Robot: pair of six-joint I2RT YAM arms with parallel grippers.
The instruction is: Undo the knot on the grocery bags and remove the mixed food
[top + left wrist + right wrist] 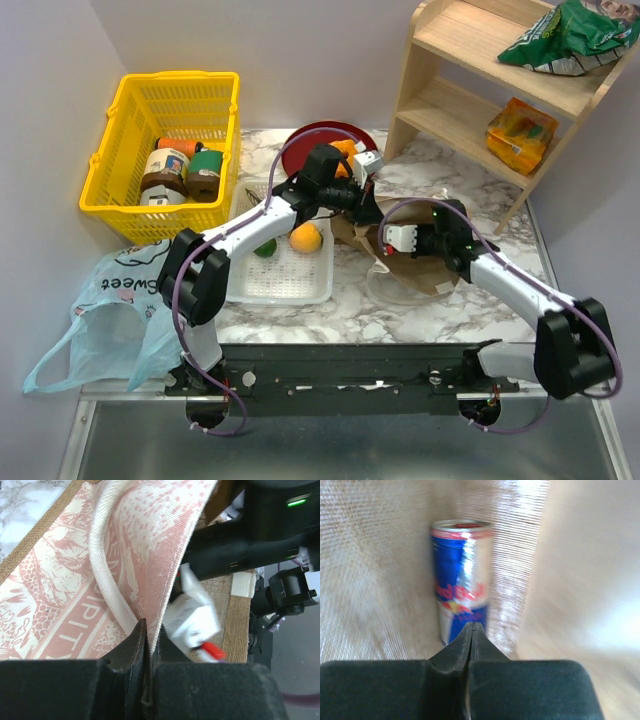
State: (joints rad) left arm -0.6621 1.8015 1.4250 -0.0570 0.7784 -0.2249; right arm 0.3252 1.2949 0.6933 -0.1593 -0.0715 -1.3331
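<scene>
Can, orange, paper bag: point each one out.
Can (462, 575): right wrist view, on its blue side.
Orange (306, 237): top view, on its centre.
Paper bag (55, 590): left wrist view, on its printed wall.

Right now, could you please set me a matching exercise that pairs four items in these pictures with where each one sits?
Things: 1 orange; 2 green crisp bag; 3 jars; 4 blue can.
Places: A yellow basket; B top shelf; C inside the brown paper bag; D white tray.
Pairs: 1-D, 2-B, 3-A, 4-C.
</scene>
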